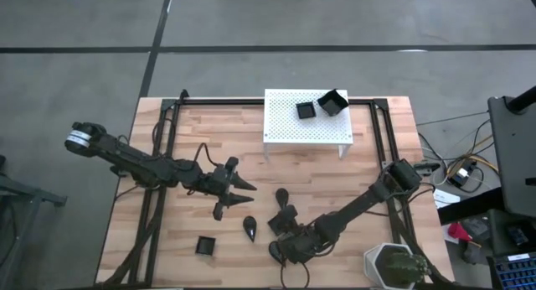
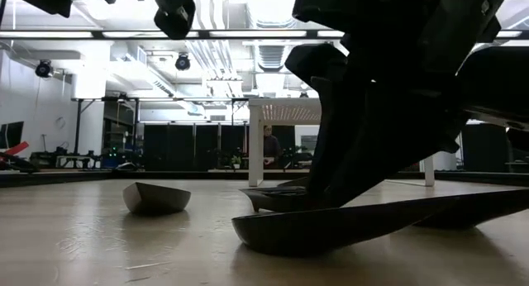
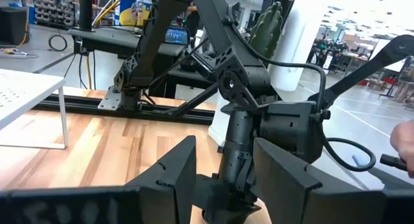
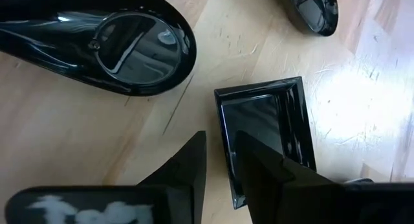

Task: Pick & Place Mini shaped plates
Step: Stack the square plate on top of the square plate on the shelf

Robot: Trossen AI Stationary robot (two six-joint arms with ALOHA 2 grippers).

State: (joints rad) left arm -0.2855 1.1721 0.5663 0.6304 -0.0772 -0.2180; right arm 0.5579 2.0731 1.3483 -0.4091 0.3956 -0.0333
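Small black plates lie on the wooden table: a square one point(image 1: 206, 245) near the front left, a teardrop one point(image 1: 249, 230) and another teardrop point(image 1: 282, 195). Two more square plates point(image 1: 306, 111) sit on the white stand point(image 1: 285, 131). My right gripper point(image 4: 220, 160) is low over a square plate point(image 4: 272, 120), slightly open, one finger point(image 4: 259, 169) inside the plate's rim point(image 4: 222, 130) and one finger point(image 4: 187, 169) outside it. A teardrop plate point(image 4: 110, 43) lies beside it. My left gripper point(image 3: 223, 175) hangs open and empty above mid-table point(image 1: 239, 187). My right gripper comes slanting down from the table's right onto the square plate's side rim point(image 4: 222, 130), which stands in the narrow gap between the fingers. The plate lies flat on the table. Whether the fingers touch the rim I cannot tell.
A white pot with a green plant point(image 1: 394, 266) stands at the front right corner, close to my right arm. In the low view a plate point(image 2: 155, 197) and a teardrop plate point(image 2: 331, 224) lie near the table's front. Black frame rails run along both table sides.
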